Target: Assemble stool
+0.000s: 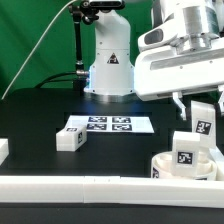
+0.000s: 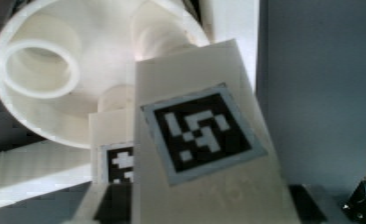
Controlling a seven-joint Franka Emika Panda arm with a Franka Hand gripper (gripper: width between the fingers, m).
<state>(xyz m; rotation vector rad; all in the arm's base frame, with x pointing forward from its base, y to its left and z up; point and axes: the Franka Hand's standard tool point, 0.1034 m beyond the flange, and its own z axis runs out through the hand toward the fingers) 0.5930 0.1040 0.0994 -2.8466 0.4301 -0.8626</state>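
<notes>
My gripper (image 1: 199, 112) is shut on a white blocky leg (image 1: 203, 126) with a black-and-white tag, and holds it tilted just above the round white seat (image 1: 163, 166) at the exterior view's lower right. A second tagged leg (image 1: 186, 152) stands upright on the seat, in front and to the left of the held one. A third leg (image 1: 72, 138) lies on the table by the marker board. In the wrist view the held leg (image 2: 201, 125) fills the middle between my dark fingers (image 2: 318, 204), with the ribbed seat (image 2: 55, 85) and the standing leg's tag (image 2: 123, 166) behind it.
The marker board (image 1: 108, 125) lies mid-table before the robot base (image 1: 108, 70). A long white rail (image 1: 90, 186) runs along the front edge. A small white block (image 1: 3, 150) shows at the exterior view's far left.
</notes>
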